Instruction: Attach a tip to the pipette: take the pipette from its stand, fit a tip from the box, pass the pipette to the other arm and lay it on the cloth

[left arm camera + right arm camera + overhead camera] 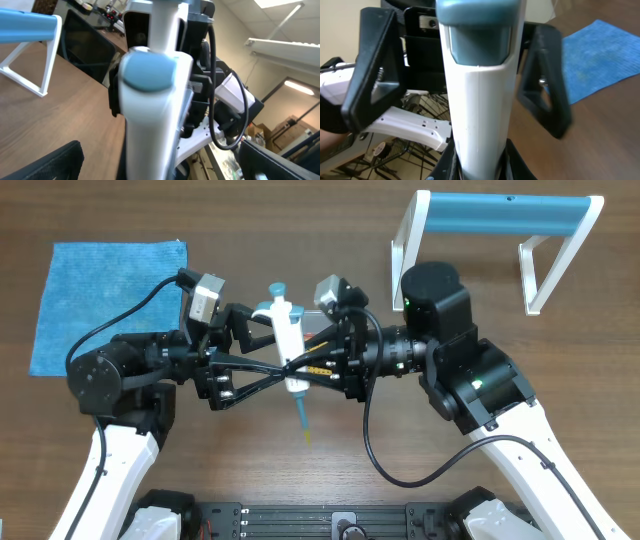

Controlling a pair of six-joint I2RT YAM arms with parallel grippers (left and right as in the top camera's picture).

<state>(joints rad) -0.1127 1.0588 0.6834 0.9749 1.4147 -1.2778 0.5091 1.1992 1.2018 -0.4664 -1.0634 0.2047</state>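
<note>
Pipette (288, 340) at mid-table between arms, tip (303, 423) fitted. Right gripper (479, 169) clamped on lower body. Left gripper (462, 95) jaws wide, straddling upper handle, gaps both sides. Likely light, rigid, smooth plastic; tip fragile. Grip handle flanks, clear of tip. Cloth (105, 300) well apart.

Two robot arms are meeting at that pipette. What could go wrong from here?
1. The right claw grips the pipette while the left claw stands open around it; if the right lets go too soon, the pipette could drop.
2. The thin tip hangs below and might be knocked loose on the way to the cloth.
</note>
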